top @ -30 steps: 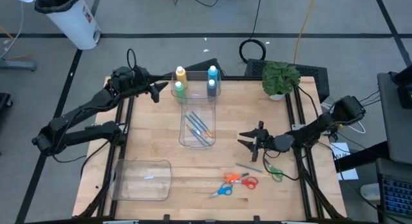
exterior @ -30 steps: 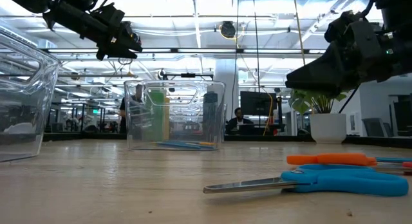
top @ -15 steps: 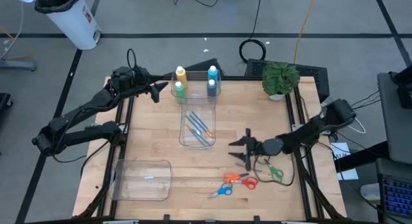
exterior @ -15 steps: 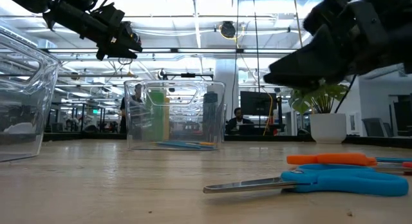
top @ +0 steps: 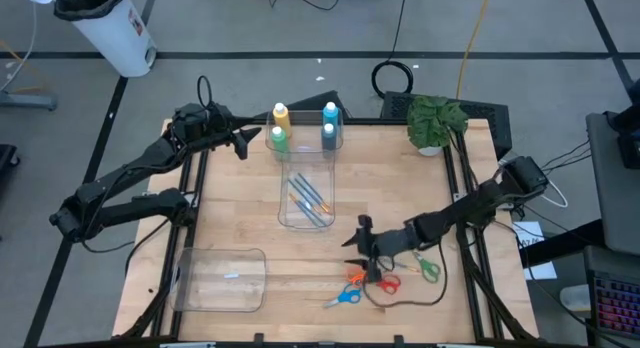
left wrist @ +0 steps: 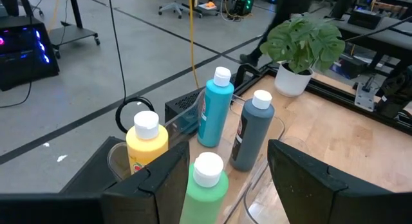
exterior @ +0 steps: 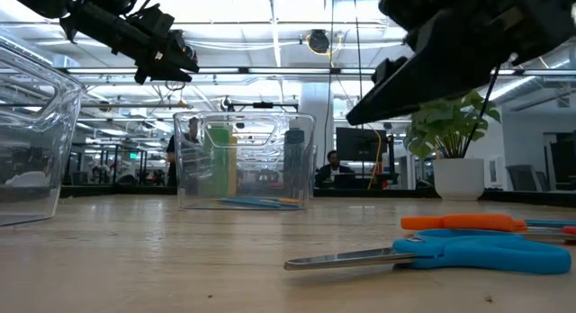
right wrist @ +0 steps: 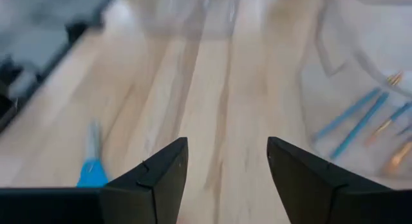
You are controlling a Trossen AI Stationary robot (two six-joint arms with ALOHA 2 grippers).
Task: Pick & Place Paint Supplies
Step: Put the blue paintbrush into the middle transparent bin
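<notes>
Landmark: the clear plastic bin [top: 306,188] at table centre.

Nearest the front edge, well in front of the bin, lie blue-handled scissors [top: 343,297] and orange-handled scissors [top: 375,279]; green-handled scissors [top: 428,269] sit further to the right. A high-walled clear plastic bin stands front-left of the bin. The right gripper [top: 362,258] hangs just above the orange scissors, front-right of the bin, fingers spread apart and holding nothing.

Inside the bin, thin blue and orange-handled brushes [top: 310,201] lie flat on its floor. At its far end stand four white-capped bottles: yellow [left wrist: 147,147], green [left wrist: 205,188], light blue [left wrist: 214,108], grey-blue [left wrist: 252,131]. The left gripper [top: 243,141] waits just left of the bottles, fingers apart, empty.

Risks: the right gripper is over scissors, not paint supplies; closing here would grab nothing. A trailing cable near the scissors could snag. The left gripper advancing could tip the tightly packed bottles.

Room: bare wood between bin and scissors is open; the potted green plant [top: 436,121] crowds the far-right corner, rails line both sides.
</notes>
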